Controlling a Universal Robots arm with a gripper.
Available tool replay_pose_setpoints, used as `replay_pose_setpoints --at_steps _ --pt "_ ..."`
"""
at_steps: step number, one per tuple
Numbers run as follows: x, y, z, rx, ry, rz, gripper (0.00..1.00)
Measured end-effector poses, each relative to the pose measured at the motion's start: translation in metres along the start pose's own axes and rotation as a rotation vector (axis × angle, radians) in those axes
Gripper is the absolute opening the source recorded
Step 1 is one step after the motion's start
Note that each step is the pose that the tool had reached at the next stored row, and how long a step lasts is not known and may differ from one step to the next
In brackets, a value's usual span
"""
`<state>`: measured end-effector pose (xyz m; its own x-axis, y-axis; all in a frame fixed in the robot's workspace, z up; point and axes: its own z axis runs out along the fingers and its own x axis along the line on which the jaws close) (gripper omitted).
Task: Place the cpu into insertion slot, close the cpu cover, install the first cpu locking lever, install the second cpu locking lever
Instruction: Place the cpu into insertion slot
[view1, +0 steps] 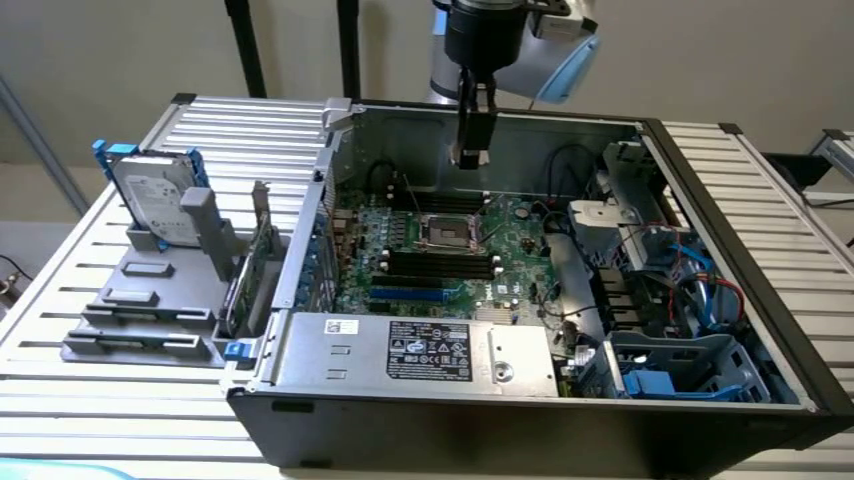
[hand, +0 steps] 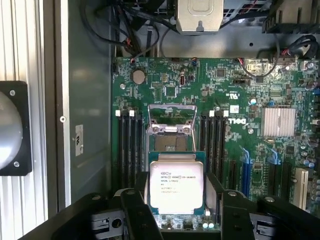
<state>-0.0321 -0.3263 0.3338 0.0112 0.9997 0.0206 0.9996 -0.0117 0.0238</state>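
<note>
My gripper (view1: 470, 152) hangs inside the open computer case, above the insertion slot (view1: 451, 232) on the green board. In the wrist view its black fingers (hand: 137, 210) are shut on the two sides of the cpu (hand: 176, 185), a silvery square chip with printed text, held flat. Beyond the chip lies the insertion slot (hand: 167, 143), its dark centre uncovered. The cpu cover (hand: 172, 117), a silvery frame, stands swung up at the slot's far edge. The chip is clear of the slot and hides its near edge.
Black memory slots (hand: 130, 145) flank the socket on both sides. A grey labelled power-supply box (view1: 414, 350) fills the case's near side. Cables and a blue drive cage (view1: 694, 370) sit at the exterior view's right. A hard drive (view1: 154, 200) stands on a grey rack outside the case.
</note>
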Motion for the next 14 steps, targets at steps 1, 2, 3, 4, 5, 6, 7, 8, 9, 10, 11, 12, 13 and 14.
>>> replay_pose_setpoints --at_steps 1,2,3,4,5,6,7,8,9,10,11,12,13,14 --pt "0.0 0.0 0.0018 0.0 0.0 0.0 0.54" --pt "0.0 -0.0001 0.0035 0.0 -0.0001 0.0 0.54" --pt "0.0 -0.0002 0.0054 0.0001 -0.0002 0.0 0.54" --pt "0.0 -0.0002 0.0073 0.0 0.0 0.0 0.54" --pt "0.0 -0.0003 0.0091 0.0 -0.0001 0.0 0.54" --pt "0.0 -0.0004 0.011 0.0 0.0 0.0 0.54" --pt "0.0 -0.0005 0.0128 0.0 0.0 0.0 0.54" --pt "0.0 -0.0006 0.0145 0.0 0.0 0.0 0.54" --pt "0.0 -0.0007 0.0163 0.0001 -0.0001 0.0 0.54" --pt "0.0 -0.0009 0.0181 0.0 -0.0001 0.0 0.54" --pt "0.0 -0.0011 0.02 0.0 0.0 0.0 0.54" --pt "0.0 -0.0014 0.0218 0.0 0.0001 0.0 0.54" --pt "0.0 -0.0017 0.0236 0.0 0.0 0.0 0.54" --pt "-0.001 -0.002 0.0255 0.0 0.0 0.0 0.54"
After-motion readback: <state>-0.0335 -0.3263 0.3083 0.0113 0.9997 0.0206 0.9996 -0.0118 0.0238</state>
